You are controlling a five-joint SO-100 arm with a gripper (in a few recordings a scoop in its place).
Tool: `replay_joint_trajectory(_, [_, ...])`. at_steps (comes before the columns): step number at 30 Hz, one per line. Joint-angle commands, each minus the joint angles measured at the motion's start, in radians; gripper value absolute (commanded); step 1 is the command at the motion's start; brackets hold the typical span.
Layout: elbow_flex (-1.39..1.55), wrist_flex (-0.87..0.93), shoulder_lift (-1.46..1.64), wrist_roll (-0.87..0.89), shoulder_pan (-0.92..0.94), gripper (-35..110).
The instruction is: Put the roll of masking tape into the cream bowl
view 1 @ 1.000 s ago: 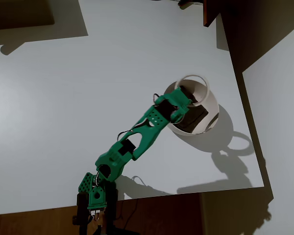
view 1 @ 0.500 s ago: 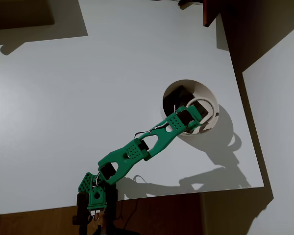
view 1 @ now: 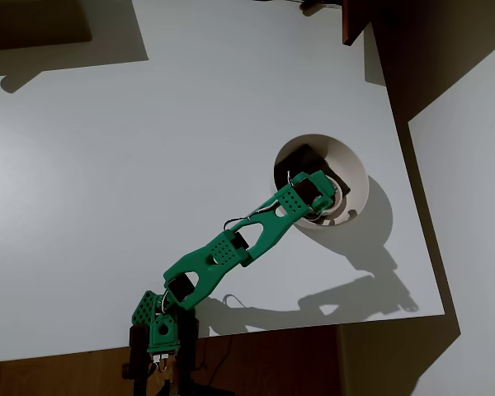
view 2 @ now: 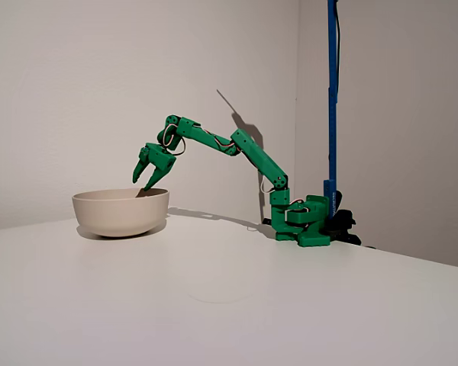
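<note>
Gripper [view 2: 146, 180], jaws spread and empty, hangs over the cream bowl [view 1: 356, 169] near the desk's right edge; the roll of masking tape [view 1: 337, 216] apparently rests inside.

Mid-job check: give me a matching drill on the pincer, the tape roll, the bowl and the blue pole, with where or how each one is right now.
Things:
1. pincer
2. roll of masking tape
3. cream bowl
4. blue pole

Places or states:
A. upright behind the arm's base
B. lying inside the bowl
C. open and empty, just above the bowl
D. resting on the white table, near its right edge in the overhead view

Pairs: 1-C, 2-B, 3-D, 4-A
</note>
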Motion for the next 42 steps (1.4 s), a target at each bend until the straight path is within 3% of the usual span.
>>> replay_joint_trajectory(1, [-0.067, 0.014, 0.127, 0.031, -0.009, -8])
replay_joint_trajectory(9, [-0.067, 0.095, 0.370, 0.091, -0.143, -8])
replay_joint_trajectory(23, [-0.051, 0.497, 0.767, 0.003, -0.676, -8])
replay_joint_trajectory(33, [0.356, 0.474, 1.150, -0.052, -0.963, -8])
replay_joint_trajectory(42, [1.134, 0.189, 1.603, -0.121, -1.071, -8])
